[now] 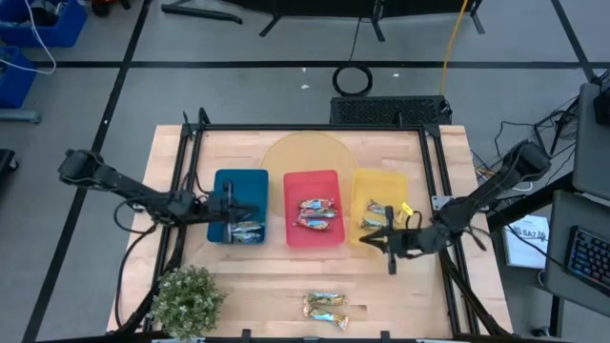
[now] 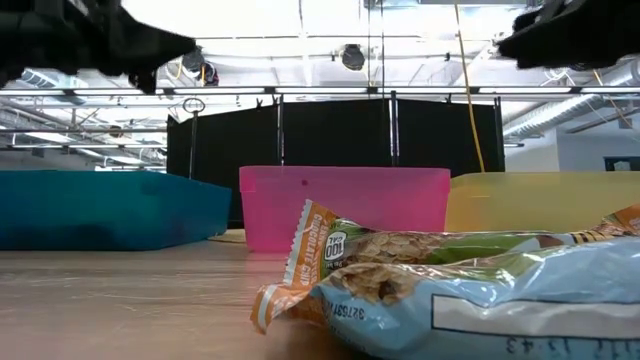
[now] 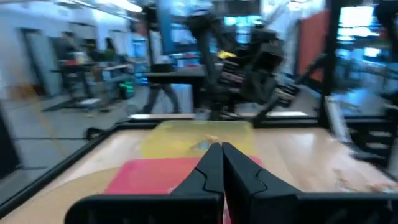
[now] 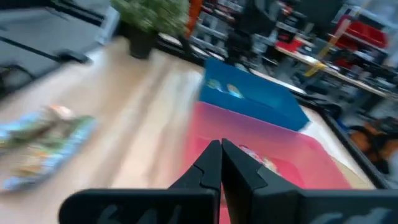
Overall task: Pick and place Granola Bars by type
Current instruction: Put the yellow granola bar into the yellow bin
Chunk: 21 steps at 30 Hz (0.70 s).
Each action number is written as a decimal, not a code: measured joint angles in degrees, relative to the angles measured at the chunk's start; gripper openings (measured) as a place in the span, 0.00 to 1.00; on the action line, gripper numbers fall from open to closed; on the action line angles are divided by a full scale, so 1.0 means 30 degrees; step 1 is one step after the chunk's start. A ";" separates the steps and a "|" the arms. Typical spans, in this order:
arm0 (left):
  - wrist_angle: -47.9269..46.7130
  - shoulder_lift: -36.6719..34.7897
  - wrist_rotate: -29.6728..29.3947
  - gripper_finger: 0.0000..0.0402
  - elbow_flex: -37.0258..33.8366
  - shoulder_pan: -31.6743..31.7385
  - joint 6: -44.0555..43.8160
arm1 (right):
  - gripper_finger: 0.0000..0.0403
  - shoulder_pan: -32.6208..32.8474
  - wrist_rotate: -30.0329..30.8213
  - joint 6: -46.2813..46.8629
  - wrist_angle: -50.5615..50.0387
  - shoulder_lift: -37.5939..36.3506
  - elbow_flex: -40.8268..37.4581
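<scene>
On the pale wooden table [image 1: 276, 276], three rectangular plastic trays sit in a row: a blue tray [image 1: 238, 205], a red tray [image 1: 315, 207] between the others, and a yellow tray [image 1: 378, 202]. The small shiny wrapped granola bars are spread among them: blue-silver bars [image 1: 246, 230] lie in the blue tray, red-orange bars [image 1: 317, 212] in the red tray, and gold-tan bars with teal [image 1: 376, 216] in the yellow tray. Two more wrapped bars [image 1: 326, 307] lie loose on the wood near the front edge, well apart from the trays and filling the foreground of the low view [image 2: 450, 290]. The left gripper [image 1: 232, 203] hangs over the blue tray with its dark fingers [image 3: 211, 168] pressed together and nothing between them. The right gripper [image 1: 389, 241] sits at the front edge of the yellow tray, its fingers [image 4: 211, 165] likewise closed on nothing. A small green potted plant [image 1: 187, 298] stands at the table's front left corner.
</scene>
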 joint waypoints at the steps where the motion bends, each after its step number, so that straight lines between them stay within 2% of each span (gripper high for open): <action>1: 0.0627 0.0088 -0.0393 0.01 -0.0405 0.0034 0.0013 | 0.00 -0.0330 0.0140 -0.0310 0.0224 0.0313 0.0000; 4: 0.1228 0.0336 -0.1392 0.01 -0.0862 0.0000 -0.0086 | 0.00 -0.1313 0.0762 -0.0857 0.0349 0.1156 0.0363; 6: 0.1227 0.0328 -0.1795 0.01 -0.0907 0.0017 -0.0147 | 0.00 -0.1715 0.0632 -0.0080 -0.1189 0.1634 0.1791; 9: 0.1225 0.0322 -0.1756 0.04 -0.0893 0.0009 0.0103 | 0.00 -0.1482 0.0164 0.1922 -0.7638 0.2939 0.6225; 13: 0.1232 0.0322 -0.1606 0.10 -0.0893 0.0007 0.0292 | 0.00 -0.0625 0.2024 0.4826 -1.6530 0.6911 1.3027; 16: 0.1276 0.0322 -0.1613 0.12 -0.0893 0.0022 0.0597 | 0.00 -0.0358 0.2061 0.7275 -2.1566 0.9954 1.7567; 21: 0.1276 0.0329 -0.1613 0.12 -0.0893 0.0022 0.1107 | 0.00 0.0019 0.1960 1.1766 -2.7419 1.4600 2.3673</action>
